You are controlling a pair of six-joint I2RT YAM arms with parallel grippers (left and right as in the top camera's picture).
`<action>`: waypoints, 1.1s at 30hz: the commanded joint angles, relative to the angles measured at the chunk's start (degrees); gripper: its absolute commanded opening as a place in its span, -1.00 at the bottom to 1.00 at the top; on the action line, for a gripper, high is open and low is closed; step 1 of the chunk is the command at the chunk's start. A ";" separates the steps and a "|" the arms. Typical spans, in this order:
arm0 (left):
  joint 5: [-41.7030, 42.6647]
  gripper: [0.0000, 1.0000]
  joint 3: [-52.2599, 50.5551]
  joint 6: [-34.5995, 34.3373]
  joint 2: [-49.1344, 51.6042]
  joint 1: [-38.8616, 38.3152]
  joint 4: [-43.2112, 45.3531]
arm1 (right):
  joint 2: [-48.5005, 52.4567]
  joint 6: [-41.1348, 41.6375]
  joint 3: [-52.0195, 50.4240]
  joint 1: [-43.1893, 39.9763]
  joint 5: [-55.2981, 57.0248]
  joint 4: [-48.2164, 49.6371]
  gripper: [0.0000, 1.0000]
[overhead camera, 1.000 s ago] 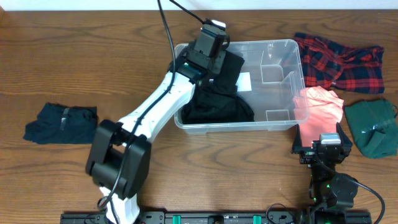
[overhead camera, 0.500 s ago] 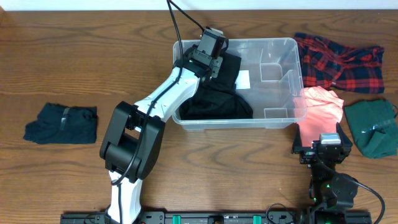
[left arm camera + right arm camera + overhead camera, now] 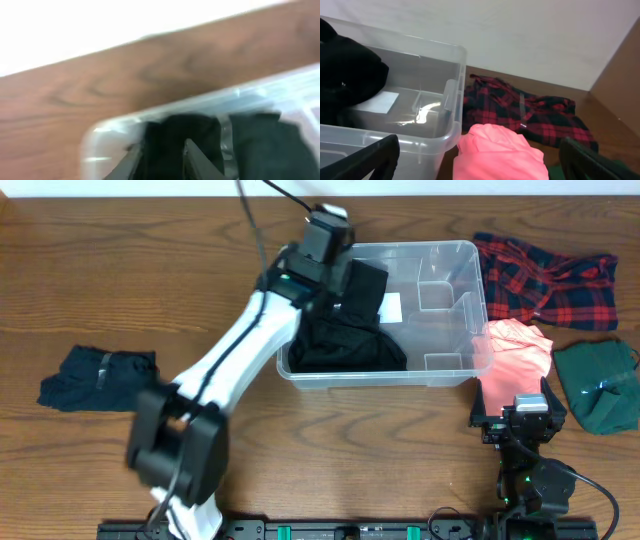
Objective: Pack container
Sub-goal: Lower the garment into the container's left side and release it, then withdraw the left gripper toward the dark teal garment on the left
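The clear plastic container point(image 3: 440, 246) stands at the back middle of the table, with a white label point(image 3: 393, 308) on its bottom. A black garment point(image 3: 345, 345) fills its left part. My left gripper point(image 3: 338, 272) is over the container's back left corner, slightly open and empty above the black garment point(image 3: 255, 145). In the left wrist view the fingers point(image 3: 162, 150) are apart and empty, with black cloth beyond them just inside the container's rim point(image 3: 115, 130). My right gripper point(image 3: 520, 408) rests low at the front right, open and empty point(image 3: 480, 167), facing a pink garment point(image 3: 500, 150) beside the container point(image 3: 455, 55).
The pink garment point(image 3: 515, 355) lies against the container's right end. A red plaid garment point(image 3: 545, 275) lies behind it and a green one point(image 3: 598, 385) at the far right. A dark navy garment point(image 3: 100, 377) lies at the left.
My left arm has shifted slightly left and back without the black cloth and is blurred by motion. The container shifted slightly left early on. The right arm has not moved.
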 commanded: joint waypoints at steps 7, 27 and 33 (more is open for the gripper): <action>-18.21 -0.47 0.33 -6.56 -10.82 5.68 -17.27 | -0.28 -0.57 -0.04 0.70 0.13 -0.26 0.99; -11.19 0.91 -7.30 -18.60 -5.84 35.50 -35.76 | -0.31 -0.57 -0.04 0.70 0.13 -0.26 0.98; -11.19 0.96 -11.50 -18.58 -2.73 40.52 -35.52 | -0.28 -0.57 -0.04 0.70 0.13 -0.26 0.99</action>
